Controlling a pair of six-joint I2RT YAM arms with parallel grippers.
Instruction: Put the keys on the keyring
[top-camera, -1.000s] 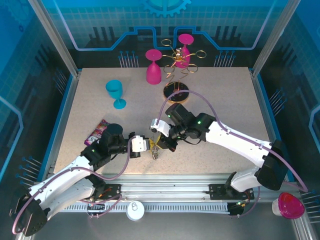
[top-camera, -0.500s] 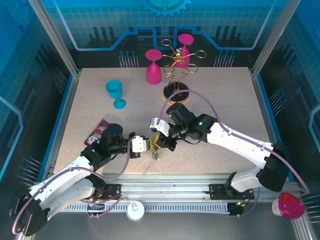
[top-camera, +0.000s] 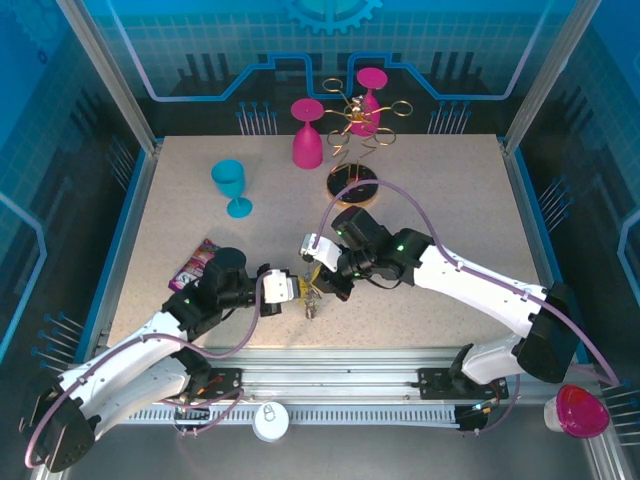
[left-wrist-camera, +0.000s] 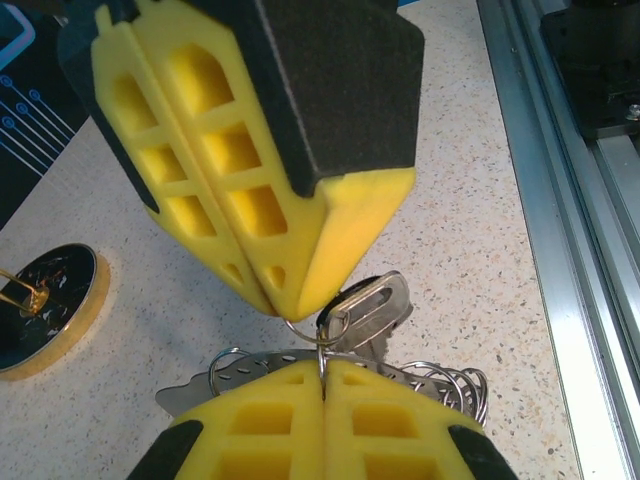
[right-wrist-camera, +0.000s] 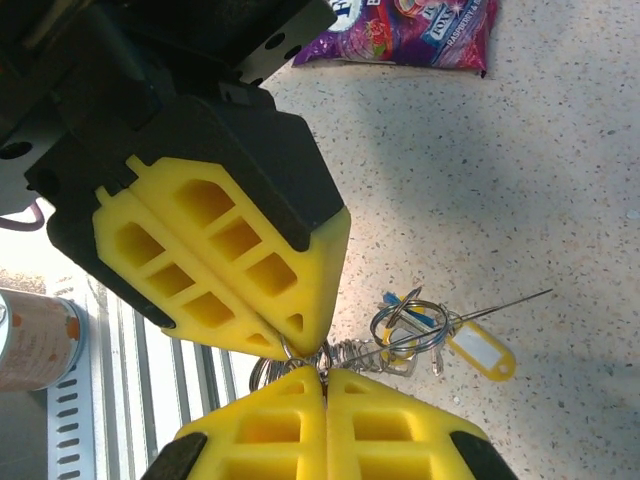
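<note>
My left gripper (top-camera: 303, 293) and right gripper (top-camera: 320, 285) meet tip to tip well above the table near its front edge. In the left wrist view my left gripper (left-wrist-camera: 322, 385) is shut on a thin wire of the keyring (left-wrist-camera: 318, 335). The right gripper's yellow fingers (left-wrist-camera: 330, 240) come down from above and pinch the same small ring. A silver key (left-wrist-camera: 378, 308) hangs on that ring, in front of a holed metal plate (left-wrist-camera: 235, 368) and several more rings (left-wrist-camera: 455, 385). In the right wrist view my right gripper (right-wrist-camera: 323, 378) is shut at the ring cluster (right-wrist-camera: 410, 325), beside a yellow tag (right-wrist-camera: 482, 351).
A purple snack packet (top-camera: 195, 265) lies left of the grippers. At the back stand a teal goblet (top-camera: 230, 185), a pink goblet (top-camera: 306, 135), and a gold wire rack (top-camera: 352, 180) holding another pink goblet (top-camera: 370, 95). A can (top-camera: 268, 421) sits on the front rail.
Hardly anything differs. Both grippers stay pinched on the rings at the same spot, and the hanging key has barely swung.
</note>
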